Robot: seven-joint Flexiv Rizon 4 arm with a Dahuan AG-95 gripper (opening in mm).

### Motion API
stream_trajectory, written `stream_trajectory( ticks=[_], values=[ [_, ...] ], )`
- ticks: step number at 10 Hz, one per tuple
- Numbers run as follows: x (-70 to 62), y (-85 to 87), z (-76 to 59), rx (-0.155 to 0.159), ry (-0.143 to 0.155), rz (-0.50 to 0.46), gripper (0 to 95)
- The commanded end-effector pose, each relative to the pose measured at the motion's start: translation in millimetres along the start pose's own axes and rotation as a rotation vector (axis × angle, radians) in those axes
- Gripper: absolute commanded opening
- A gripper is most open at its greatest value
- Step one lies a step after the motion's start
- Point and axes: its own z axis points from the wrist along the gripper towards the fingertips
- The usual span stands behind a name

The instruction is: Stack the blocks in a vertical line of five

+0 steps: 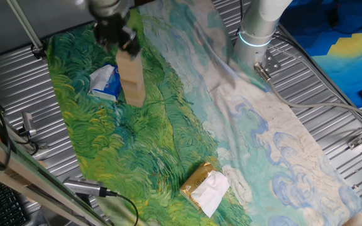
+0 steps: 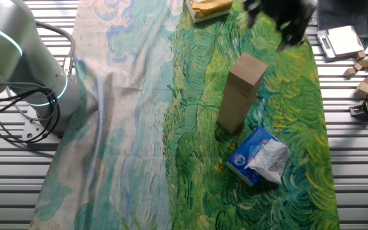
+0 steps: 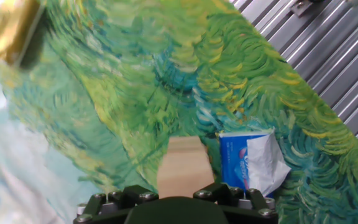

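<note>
A stack of tan wooden blocks (image 1: 131,78) stands upright on the green part of the painted cloth; it also shows in the other fixed view (image 2: 240,94). The seams between the blocks are faint. My gripper (image 1: 118,39) hangs just above and behind the stack's top, apart from it and holding nothing, with its fingers spread. In the other fixed view the gripper (image 2: 278,22) is blurred. The hand view looks down on the stack's top (image 3: 184,167); my fingertips show at the bottom edge there.
A blue-and-white packet (image 1: 105,83) lies right beside the stack's foot, as the other fixed view (image 2: 259,155) and the hand view (image 3: 250,163) also show. A yellow-gold packet with tissue (image 1: 205,186) lies farther off. Loose wooden pieces (image 2: 365,75) and a small scale (image 2: 340,39) sit on the metal table.
</note>
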Motion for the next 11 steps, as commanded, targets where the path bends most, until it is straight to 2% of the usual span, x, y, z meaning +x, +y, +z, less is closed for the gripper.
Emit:
stream_trajectory(
  ticks=[1,2,3,4,6,11],
  values=[
    [-45.3,14.4,1.7,0.01,0.017,0.034,0.0],
    [-60.7,21.4,1.7,0.017,0.05,0.037,0.0],
    [-66.2,24.7,2.5,0.023,0.058,0.031,0.0],
    [-73.0,29.8,6.1,0.01,0.046,0.046,0.0],
    [-78.5,34.3,7.4,0.002,0.041,0.045,0.0],
    [-78.4,35.3,6.0,-0.04,0.003,0.029,0.0]
  ],
)
